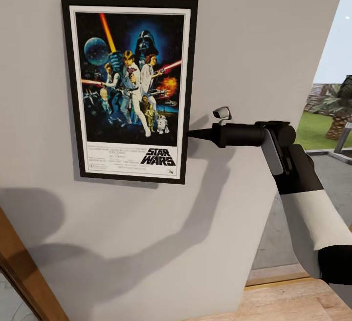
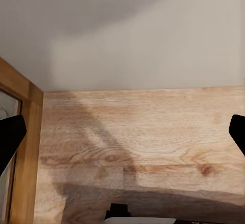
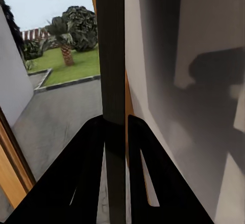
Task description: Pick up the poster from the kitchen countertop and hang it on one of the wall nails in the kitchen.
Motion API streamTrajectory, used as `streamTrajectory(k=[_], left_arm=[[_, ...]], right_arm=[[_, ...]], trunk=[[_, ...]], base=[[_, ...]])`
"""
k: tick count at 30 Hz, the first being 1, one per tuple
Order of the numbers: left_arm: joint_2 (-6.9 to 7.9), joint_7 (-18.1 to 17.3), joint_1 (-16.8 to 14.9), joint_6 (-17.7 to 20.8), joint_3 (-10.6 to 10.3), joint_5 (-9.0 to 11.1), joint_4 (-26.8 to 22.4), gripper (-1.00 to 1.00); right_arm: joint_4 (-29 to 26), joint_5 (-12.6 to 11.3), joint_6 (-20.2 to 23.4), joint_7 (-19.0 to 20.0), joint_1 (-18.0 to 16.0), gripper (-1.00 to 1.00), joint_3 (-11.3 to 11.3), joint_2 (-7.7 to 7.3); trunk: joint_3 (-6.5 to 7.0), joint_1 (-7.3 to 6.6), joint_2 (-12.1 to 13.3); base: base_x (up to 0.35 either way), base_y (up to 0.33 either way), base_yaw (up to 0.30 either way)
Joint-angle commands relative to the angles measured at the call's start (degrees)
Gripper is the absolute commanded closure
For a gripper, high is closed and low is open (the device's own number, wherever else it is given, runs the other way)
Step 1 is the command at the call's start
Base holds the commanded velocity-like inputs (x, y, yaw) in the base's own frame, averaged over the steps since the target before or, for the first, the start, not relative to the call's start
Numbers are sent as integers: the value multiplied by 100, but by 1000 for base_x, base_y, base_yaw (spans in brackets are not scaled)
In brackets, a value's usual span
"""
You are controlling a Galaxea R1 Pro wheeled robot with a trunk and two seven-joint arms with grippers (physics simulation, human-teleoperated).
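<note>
The poster (image 1: 129, 89) is held upright a little off the pale grey wall (image 1: 254, 42), its Star Wars picture facing me. My right gripper (image 1: 191, 134) reaches in from the right and is shut on the black frame's right edge, a little below mid-height. In the right wrist view that edge (image 3: 109, 45) runs as a dark bar between the two black fingers (image 3: 81, 173). No nail shows; the poster covers the wall behind it. My left gripper (image 2: 124, 134) is open with nothing in it, hanging low over the wooden floor (image 2: 143, 147). The kitchen countertop is out of view.
The wall ends just right of my right arm, at an opening onto a paved yard and lawn (image 1: 318, 130) with palms. A wooden frame (image 1: 19, 267) slants across the lower left corner. The arm's shadow lies on the wall below the poster.
</note>
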Motion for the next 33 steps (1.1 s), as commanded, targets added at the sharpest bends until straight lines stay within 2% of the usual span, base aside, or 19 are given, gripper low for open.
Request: streamTrajectory(k=[1,20,21,33], left_arm=[[-2,0,2,-10,7,1,-4,-100],[-2,1,2,-10,7,1,-10,-100],[-2,1,2,-10,7,1,-12,-100],[-2,1,2,-10,7,1,-13,-100]], right_arm=[[1,-30,39,-3,-3,100,9,-5],[1,-30,39,-11,-3,100,10,-5],[1,-30,39,-11,-3,-100,10,-5],[3,-23,46,-19,-3,-100,1,-5]], trunk=[[-2,2,-4],[-2,2,-4],[-2,2,-4],[-2,2,-4]], base=[[0,0,0],[35,0,0],[4,0,0],[0,0,0]])
